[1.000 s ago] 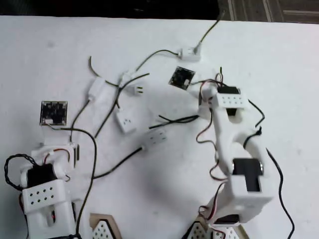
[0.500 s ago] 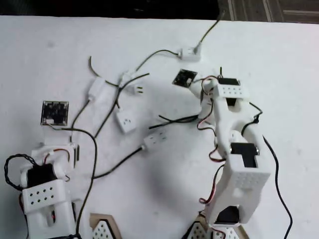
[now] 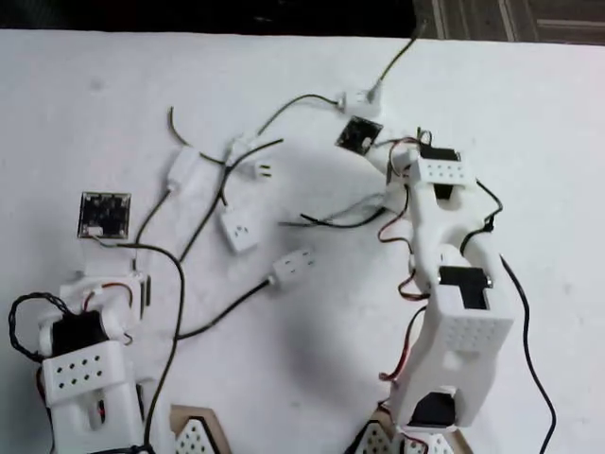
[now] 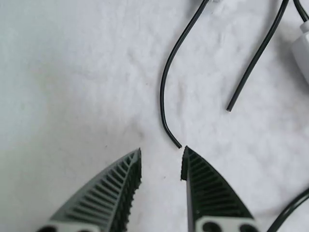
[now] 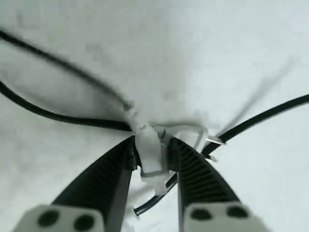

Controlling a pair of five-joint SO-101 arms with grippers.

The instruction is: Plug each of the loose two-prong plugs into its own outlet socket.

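My right gripper (image 5: 150, 153) is shut on a small white two-prong plug (image 5: 153, 157); its metal prongs (image 5: 215, 141) stick out to one side and a black cable (image 5: 58, 116) trails from it. In the high view this gripper (image 3: 386, 197) hangs right of centre, with the cable (image 3: 326, 222) running left. Two white outlet sockets (image 3: 241, 230) (image 3: 295, 263) lie at mid-table. Another loose two-prong plug (image 3: 257, 169) lies behind them. My left gripper (image 4: 161, 157) is open over bare tablecloth, just short of a black wire end (image 4: 176, 143).
A further white connector (image 3: 359, 101) lies at the back, its cable running off the far edge. A white block (image 3: 184, 168) and several black cables (image 3: 175, 284) cross the left half. My left arm (image 3: 85, 364) sits at the near left corner. Wooden pieces (image 3: 194, 430) line the front edge.
My right arm has swung toward the back of the table with the plug in its gripper, dragging the black cable along. The left arm has not moved.
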